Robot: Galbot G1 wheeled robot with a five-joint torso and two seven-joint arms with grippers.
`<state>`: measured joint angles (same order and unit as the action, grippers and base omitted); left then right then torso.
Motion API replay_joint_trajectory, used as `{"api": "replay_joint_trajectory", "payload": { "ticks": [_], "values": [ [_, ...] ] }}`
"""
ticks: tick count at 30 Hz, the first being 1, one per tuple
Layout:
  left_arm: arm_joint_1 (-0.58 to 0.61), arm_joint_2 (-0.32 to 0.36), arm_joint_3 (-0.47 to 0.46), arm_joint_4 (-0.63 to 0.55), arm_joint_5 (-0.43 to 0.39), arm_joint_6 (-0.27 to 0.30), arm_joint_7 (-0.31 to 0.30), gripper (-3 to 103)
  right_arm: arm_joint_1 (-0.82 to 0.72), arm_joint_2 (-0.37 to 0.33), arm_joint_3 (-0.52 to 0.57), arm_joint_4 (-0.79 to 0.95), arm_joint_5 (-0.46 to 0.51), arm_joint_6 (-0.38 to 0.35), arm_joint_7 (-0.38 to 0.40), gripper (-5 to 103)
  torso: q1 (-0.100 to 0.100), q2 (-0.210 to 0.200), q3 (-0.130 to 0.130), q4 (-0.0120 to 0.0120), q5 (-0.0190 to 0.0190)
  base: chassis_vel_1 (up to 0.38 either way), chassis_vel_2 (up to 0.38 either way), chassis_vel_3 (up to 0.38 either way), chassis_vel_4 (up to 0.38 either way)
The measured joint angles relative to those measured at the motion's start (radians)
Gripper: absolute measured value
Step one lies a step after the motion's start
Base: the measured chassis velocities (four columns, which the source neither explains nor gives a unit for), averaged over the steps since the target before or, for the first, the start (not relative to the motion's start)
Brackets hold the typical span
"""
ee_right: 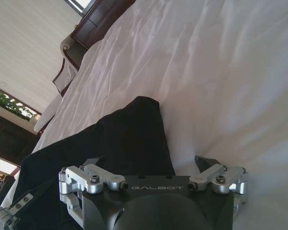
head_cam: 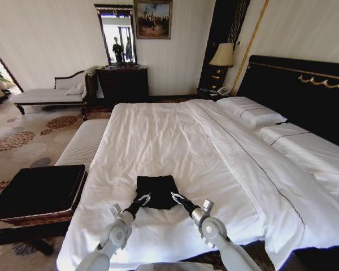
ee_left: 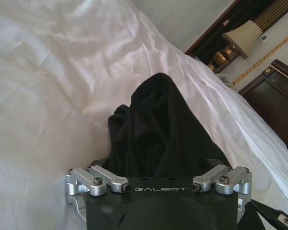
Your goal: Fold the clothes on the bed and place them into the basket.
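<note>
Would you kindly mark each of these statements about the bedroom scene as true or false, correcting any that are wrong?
1. The black T-shirt lies on the white duvet of the large bed. True.
2. The T-shirt is spread out flat at full width. False: it is gathered into a small bunched shape.
3. The left gripper and the right gripper are at the T-shirt's near edge, one at each side. True.
4. The brown woven wicker basket with black fabric over its top stands on the bed. False: it stands on the floor beside the bed, on the robot's left.
5. The T-shirt is already in the basket. False: it is on the bed.
</note>
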<state>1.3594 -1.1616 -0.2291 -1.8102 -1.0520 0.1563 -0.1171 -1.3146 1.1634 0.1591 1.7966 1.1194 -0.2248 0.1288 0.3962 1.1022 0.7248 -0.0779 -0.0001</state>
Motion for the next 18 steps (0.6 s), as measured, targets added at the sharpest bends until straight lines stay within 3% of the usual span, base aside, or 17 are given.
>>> {"api": "replay_joint_trajectory", "payload": {
  "ticks": [17,18],
  "values": [
    [-0.089,0.002,0.019,0.052,-0.043,0.005,-0.020,103,0.062,0.021,-0.013,-0.063,0.042,-0.007,-0.005,100,0.000,0.000,0.000,0.0000,-0.0001,0.000,0.000,0.000,0.000],
    [-0.093,0.003,0.020,0.052,-0.048,0.008,-0.022,99,0.077,0.024,-0.019,-0.078,0.048,-0.012,-0.010,100,0.000,0.000,0.000,-0.0001,0.0000,0.000,0.000,0.000,0.000]
  ]
}}
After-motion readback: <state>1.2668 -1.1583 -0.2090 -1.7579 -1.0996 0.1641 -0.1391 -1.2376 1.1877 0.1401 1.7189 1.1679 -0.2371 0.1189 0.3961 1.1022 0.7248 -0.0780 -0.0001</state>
